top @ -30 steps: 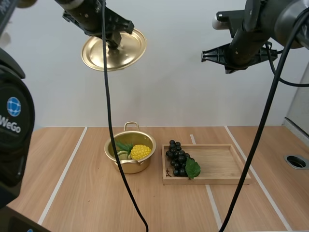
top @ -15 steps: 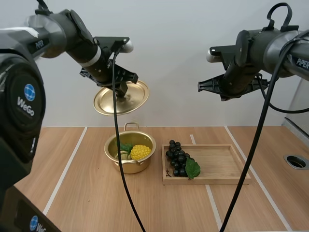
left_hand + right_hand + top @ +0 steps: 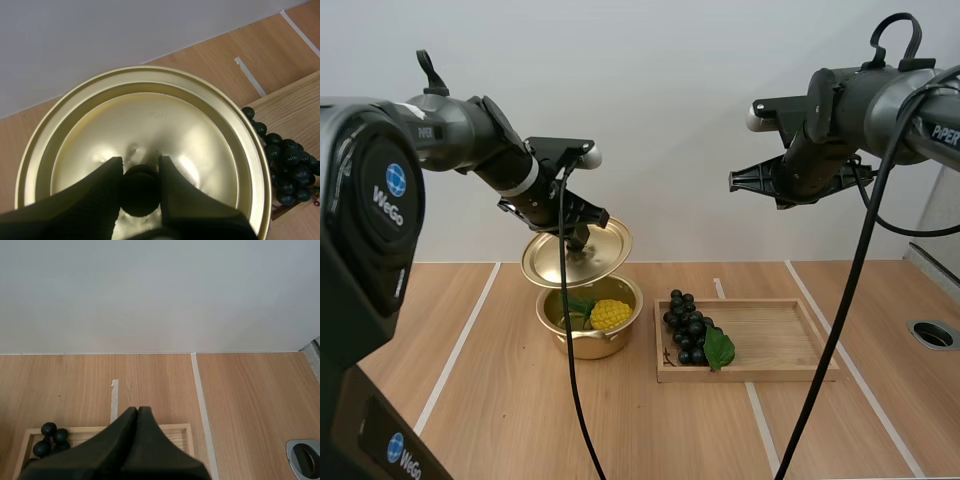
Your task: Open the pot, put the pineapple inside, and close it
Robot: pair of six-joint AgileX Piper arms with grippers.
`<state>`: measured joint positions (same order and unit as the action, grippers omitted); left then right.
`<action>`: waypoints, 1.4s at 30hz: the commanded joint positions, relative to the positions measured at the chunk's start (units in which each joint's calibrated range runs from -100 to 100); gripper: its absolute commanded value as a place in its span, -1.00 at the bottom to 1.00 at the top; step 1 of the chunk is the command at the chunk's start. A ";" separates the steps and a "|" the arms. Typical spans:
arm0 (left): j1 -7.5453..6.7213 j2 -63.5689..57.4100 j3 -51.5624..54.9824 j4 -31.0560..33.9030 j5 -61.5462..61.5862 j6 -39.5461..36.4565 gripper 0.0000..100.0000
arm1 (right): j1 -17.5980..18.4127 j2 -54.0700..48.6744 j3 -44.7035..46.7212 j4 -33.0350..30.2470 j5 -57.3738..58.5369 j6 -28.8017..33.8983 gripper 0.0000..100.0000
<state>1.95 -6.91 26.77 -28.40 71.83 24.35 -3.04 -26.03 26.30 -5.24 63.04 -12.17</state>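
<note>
Lowered lid [image 3: 577, 255] since a second ago to just above pot [image 3: 595, 345], tilted. Pinching its knob [image 3: 140, 189] with left claw [image 3: 140, 172]. Holding right claw [image 3: 137, 411] pressed together, high over tray [image 3: 770, 335] at pot's 3 o'clock. Can see pineapple [image 3: 610, 314] inside pot.

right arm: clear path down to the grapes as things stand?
Probably yes. The grapes lie uncovered on the tray, and the lid hangs over the pot beside them. The right gripper is shut and high above, so it must open first.
</note>
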 commanded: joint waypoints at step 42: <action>-2.37 11.09 3.79 -4.15 0.00 7.82 -1.00 | -0.15 -0.54 0.18 -0.18 -1.77 -0.50 -1.00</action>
<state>0.66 3.13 30.46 -31.08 70.19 32.01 -3.04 -26.03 26.30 -5.24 62.46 -12.37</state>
